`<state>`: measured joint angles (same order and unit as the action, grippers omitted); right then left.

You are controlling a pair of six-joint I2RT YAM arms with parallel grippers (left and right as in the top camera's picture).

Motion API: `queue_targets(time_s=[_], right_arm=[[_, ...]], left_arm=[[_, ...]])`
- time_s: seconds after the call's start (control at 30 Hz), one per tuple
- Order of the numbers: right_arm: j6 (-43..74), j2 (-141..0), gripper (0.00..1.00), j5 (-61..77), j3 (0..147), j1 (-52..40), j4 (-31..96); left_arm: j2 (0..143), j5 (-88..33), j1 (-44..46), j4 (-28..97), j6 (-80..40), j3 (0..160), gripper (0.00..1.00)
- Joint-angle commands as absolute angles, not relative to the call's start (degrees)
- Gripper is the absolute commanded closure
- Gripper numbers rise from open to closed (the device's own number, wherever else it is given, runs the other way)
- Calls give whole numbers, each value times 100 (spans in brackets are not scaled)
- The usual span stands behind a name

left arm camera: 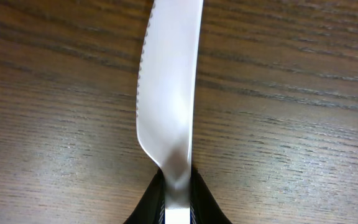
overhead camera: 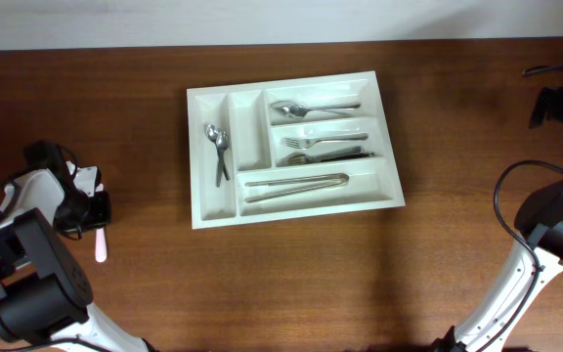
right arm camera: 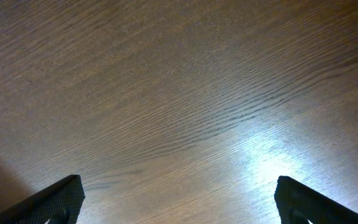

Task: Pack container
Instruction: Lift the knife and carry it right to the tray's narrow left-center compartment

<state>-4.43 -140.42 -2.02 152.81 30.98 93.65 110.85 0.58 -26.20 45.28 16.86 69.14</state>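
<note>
The container (overhead camera: pixel 389 147), a large white cutlery tray, lies in the middle of the table. It holds spoons (overhead camera: pixel 217 145) in a narrow compartment, more spoons (overhead camera: pixel 311 107), forks (overhead camera: pixel 321 149) and long steel pieces (overhead camera: pixel 296 184) in the crosswise ones. At the far left my left gripper (overhead camera: pixel 92 209) is low over the wood, shut on a knife (left arm camera: pixel 169 87). The serrated blade runs straight out from between the black fingers (left arm camera: pixel 151 202). In the overhead view a pale pink end of the knife (overhead camera: pixel 101 244) sticks out toward the front edge. My right gripper (right arm camera: pixel 179 202) is open over bare wood.
The dark wooden table (overhead camera: pixel 291 284) stretches around the tray. The right arm (overhead camera: pixel 555 230) and its cables stand at the far right edge. The left arm's links reach over the near left corner.
</note>
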Motion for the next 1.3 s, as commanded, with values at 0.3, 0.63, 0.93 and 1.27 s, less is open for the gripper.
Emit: queue_targets(time_s=[0.3,0.63,0.93,1.27], right_arm=[[-399,-14020,1,-172,15262,3074,9362],[-399,-14020,1,-172,15262,3074,9362],[-399,-14020,1,-172,15262,3074,9362],[-399,-14020,1,-172,15262,3074,9362]], left_arm=[[11375,-1326,-2307,5776,1540,8768,98],[11375,-1308,-845,6169,279,10101,98],[11378,-1304,764,5417,-1111,10412,98],[11380,-1219,1404,4626,-1789,10412,98]])
